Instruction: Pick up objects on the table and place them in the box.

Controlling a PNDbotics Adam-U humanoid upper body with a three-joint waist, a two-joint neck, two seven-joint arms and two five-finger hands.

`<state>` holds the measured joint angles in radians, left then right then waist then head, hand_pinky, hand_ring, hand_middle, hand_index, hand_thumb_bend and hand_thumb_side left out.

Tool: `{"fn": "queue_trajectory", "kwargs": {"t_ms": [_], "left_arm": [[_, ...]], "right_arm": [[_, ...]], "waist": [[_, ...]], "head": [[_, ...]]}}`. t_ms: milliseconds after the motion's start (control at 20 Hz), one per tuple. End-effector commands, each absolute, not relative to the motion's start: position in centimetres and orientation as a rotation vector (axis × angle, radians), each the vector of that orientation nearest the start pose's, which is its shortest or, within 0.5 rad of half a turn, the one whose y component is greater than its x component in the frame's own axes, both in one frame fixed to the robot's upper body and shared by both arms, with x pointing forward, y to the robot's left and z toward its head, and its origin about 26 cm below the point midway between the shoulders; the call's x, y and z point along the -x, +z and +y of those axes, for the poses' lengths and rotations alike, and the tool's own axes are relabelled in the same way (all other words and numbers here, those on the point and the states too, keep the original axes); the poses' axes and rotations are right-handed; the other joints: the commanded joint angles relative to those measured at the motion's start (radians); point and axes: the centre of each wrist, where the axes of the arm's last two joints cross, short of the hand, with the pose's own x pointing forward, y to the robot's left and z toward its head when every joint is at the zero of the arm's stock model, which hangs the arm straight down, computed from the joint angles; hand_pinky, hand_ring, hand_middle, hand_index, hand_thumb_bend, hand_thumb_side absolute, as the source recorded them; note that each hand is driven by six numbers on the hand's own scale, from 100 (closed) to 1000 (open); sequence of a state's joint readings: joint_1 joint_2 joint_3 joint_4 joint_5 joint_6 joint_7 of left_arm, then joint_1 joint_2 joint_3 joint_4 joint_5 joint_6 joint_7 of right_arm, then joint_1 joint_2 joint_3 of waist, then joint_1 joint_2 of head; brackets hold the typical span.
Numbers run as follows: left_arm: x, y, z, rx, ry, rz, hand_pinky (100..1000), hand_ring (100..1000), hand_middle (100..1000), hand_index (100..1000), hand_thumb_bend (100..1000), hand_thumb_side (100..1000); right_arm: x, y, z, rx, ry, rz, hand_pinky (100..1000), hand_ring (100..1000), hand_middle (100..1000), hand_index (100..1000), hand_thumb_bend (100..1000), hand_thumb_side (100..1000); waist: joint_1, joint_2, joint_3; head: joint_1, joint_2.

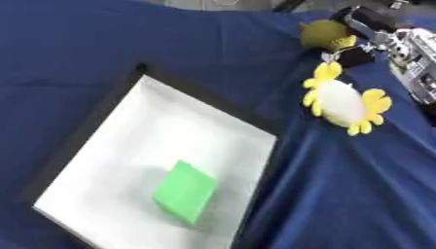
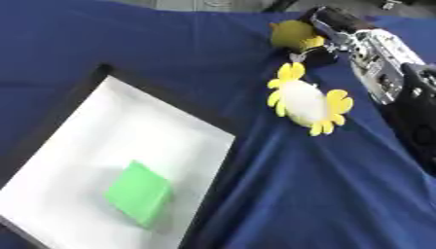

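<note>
A: What lies nearest in the frame?

B: A box with a white floor and dark rim fills the lower left, on a tabletop draped in blue cloth. A green block already lies inside it, low in the picture.

A: And farther back?

B: In the upper right, a white plush toy with yellow petals lies on the cloth, well apart from the box. Just beyond it sits a yellow round object. The right robot hand is at that object, dark fingers against it; whether they are closed around it I cannot tell. The left robot hand is not visible.

A: How should the step go?

B: My judgement: get the fingers round the yellow object without nudging the plush toy beside it, lift it clear, then carry it toward the lower left and release over bare white floor.

A: Do the views differ?

B: The right eye view shows more of the silver and black forearm; the left eye view shows more of the box's lower corner.
</note>
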<state>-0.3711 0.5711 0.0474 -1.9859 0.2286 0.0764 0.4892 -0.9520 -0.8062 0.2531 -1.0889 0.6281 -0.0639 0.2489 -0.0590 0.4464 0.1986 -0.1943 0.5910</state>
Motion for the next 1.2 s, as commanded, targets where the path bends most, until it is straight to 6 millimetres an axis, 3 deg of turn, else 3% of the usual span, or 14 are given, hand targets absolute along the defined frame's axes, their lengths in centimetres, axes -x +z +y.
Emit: {"fn": "queue_trajectory", "kwargs": {"t_ms": [50, 100, 350, 600, 1200], "left_arm": [[-29.8, 25.7, 30.3, -0.437, 0.094, -2.327, 889, 808, 749, 867, 252, 778], [-29.7, 25.6, 30.4, -0.44, 0.093, -2.324, 889, 808, 749, 867, 240, 773], [-29.7, 25.5, 30.4, -0.45, 0.088, -2.317, 890, 809, 746, 868, 242, 767], [-29.7, 25.3, 30.4, -0.461, 0.086, -2.308, 890, 809, 746, 868, 244, 765], [-29.7, 25.1, 30.4, -0.474, 0.076, -2.297, 890, 810, 745, 869, 244, 764]], "right_arm": [[-43.1, 32.0, -36.9, 1.195, 1.288, -1.51, 817, 805, 737, 752, 100, 372], [-43.1, 32.2, -36.8, 1.184, 1.295, -1.506, 817, 805, 737, 752, 100, 338], [-42.6, 33.1, -37.0, 1.115, 1.331, -1.465, 846, 869, 841, 847, 100, 330], [-42.5, 33.8, -37.1, 1.031, 1.364, -1.417, 855, 898, 891, 860, 100, 318], [-42.7, 34.0, -37.1, 0.917, 1.449, -1.327, 885, 977, 1000, 935, 100, 399]], "waist": [[-0.001, -0.033, -0.005], [0.0, -0.036, -0.008], [0.003, -0.057, -0.017], [0.005, -0.073, -0.025], [0.012, -0.088, -0.037]], "head": [[0.006, 0.009], [0.007, 0.012], [0.011, 0.021], [0.015, 0.029], [0.022, 0.04]]}}
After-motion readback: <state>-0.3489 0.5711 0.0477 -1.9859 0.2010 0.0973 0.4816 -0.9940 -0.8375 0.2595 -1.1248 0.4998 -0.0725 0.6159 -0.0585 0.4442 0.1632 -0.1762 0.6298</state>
